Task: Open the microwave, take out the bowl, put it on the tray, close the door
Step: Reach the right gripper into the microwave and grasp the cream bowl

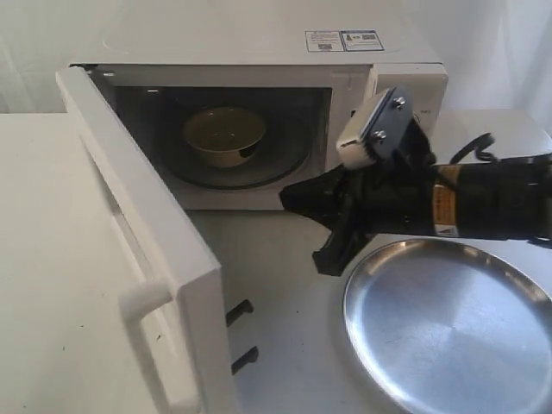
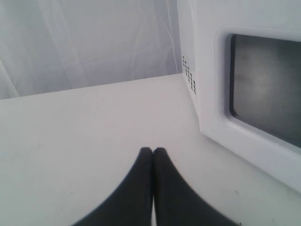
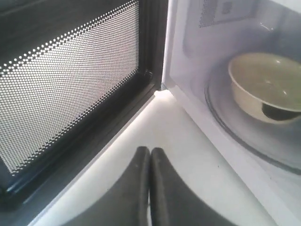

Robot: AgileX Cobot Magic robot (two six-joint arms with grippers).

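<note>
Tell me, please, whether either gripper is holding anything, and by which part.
Nothing is held: left gripper and right gripper are both shut, empty; the small round cream-white bowl sits inside the white boxy microwave.

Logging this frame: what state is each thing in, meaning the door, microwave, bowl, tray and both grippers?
door: swung partly open.
microwave: cavity exposed, bowl inside.
bowl: on the turntable, looks empty, not gripped.
tray: nothing on it.
left gripper: fingers shut, holding nothing.
right gripper: fingers shut, holding nothing, in front of the open cavity.
</note>
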